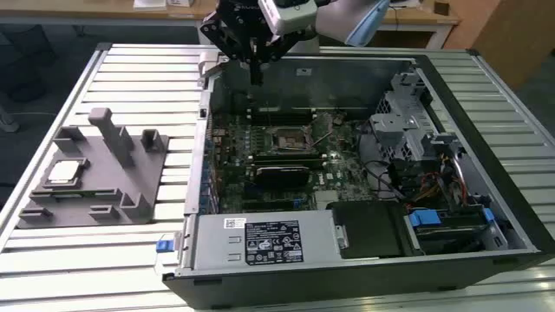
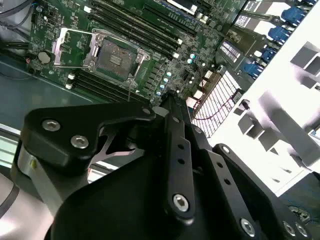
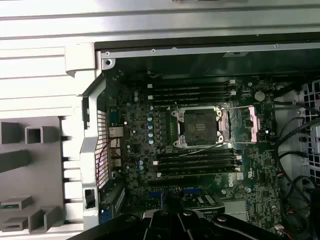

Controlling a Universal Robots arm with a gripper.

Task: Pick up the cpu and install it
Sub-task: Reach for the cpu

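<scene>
Black angular tool (image 1: pixel 257 79), pinched together, above the metal case (image 1: pixel 347 281); flat silvery cpu (image 1: pixel 65 171) on grey fixture (image 1: pixel 132 190).

Likely a lab: slatted aluminium bench (image 1: pixel 139 71), desks (image 1: pixel 425 18) behind.

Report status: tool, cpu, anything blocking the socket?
Tool shut, empty, over the open case's far edge in the exterior view. Cpu on the grey fixture, outside the case. Socket bare, nothing in the way.
</scene>
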